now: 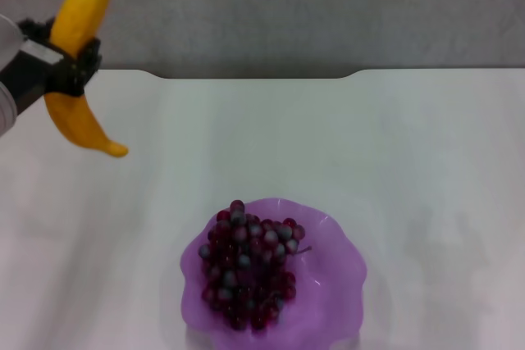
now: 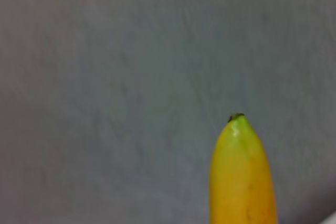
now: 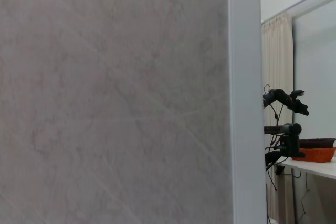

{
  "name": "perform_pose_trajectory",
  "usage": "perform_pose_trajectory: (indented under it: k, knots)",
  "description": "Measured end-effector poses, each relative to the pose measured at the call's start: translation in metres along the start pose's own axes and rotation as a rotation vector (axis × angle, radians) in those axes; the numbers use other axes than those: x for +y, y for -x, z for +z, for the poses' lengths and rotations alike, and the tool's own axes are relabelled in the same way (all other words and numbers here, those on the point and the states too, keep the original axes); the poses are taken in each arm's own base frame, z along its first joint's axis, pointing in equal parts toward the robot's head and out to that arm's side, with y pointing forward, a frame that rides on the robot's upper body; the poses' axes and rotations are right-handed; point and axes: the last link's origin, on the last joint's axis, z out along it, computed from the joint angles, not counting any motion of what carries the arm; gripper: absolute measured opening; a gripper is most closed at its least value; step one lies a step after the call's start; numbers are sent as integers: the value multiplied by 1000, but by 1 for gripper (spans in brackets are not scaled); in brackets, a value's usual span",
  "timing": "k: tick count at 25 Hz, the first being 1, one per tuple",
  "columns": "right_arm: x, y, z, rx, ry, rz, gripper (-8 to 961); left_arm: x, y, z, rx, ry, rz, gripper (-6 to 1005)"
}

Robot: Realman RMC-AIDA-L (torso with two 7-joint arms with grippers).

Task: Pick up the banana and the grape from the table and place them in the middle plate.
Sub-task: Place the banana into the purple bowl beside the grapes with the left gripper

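My left gripper is shut on the banana and holds it nearly upright in the air at the far left, above the white table. The banana's dark-tipped end shows in the left wrist view against the grey wall. The bunch of dark red-purple grapes lies in the translucent purple scalloped plate at the front middle of the table. My right gripper is out of view.
A grey wall stands behind the table's notched far edge. The right wrist view shows a wall, a white post, and far off a table with an orange tray.
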Motion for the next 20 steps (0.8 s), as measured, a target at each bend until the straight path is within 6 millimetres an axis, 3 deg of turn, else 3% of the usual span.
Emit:
perform_pose_trajectory:
  k: [3, 11, 20]
  knots:
    - [0, 0, 0, 0, 1, 0, 522, 3, -3, -5, 59, -16, 7, 496]
    - [0, 0, 0, 1, 1, -1, 521, 37, -9, -28, 241, -34, 94, 500]
    - [0, -1, -1, 2, 0, -1, 520, 66, -6, -47, 402, -38, 62, 504]
